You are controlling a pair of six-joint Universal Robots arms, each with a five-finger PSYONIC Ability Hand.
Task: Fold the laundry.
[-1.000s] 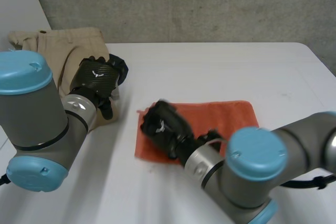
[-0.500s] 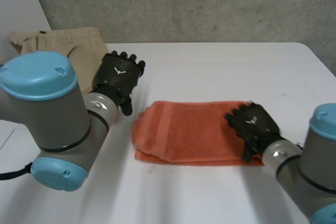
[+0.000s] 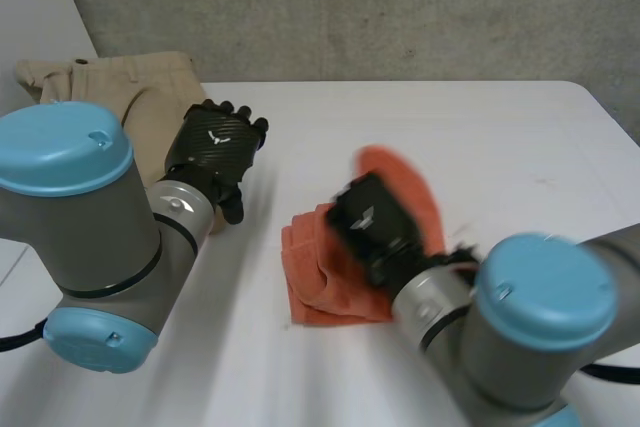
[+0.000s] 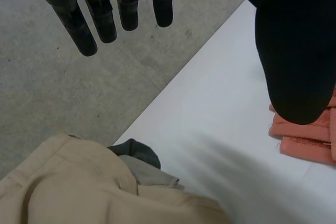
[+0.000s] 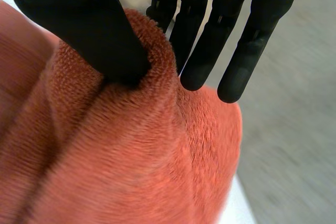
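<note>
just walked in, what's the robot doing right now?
The right hand pinches a fold of the orange towel between thumb and fingers and holds it up over the rest of the towel, which lies bunched on the white table. The left hand hangs open with nothing in it, beside the beige trousers at the table's far corner.

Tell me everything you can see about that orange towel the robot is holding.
The orange towel looks like thick, fuzzy terry cloth, plain and without pattern. It lies near the middle of the white table, bunched into several stacked layers whose edges show on the side facing the left arm. One part is raised above the stack and arches over, pinched between the thumb and fingers of the right hand. It lies apart from the beige clothes.
</note>
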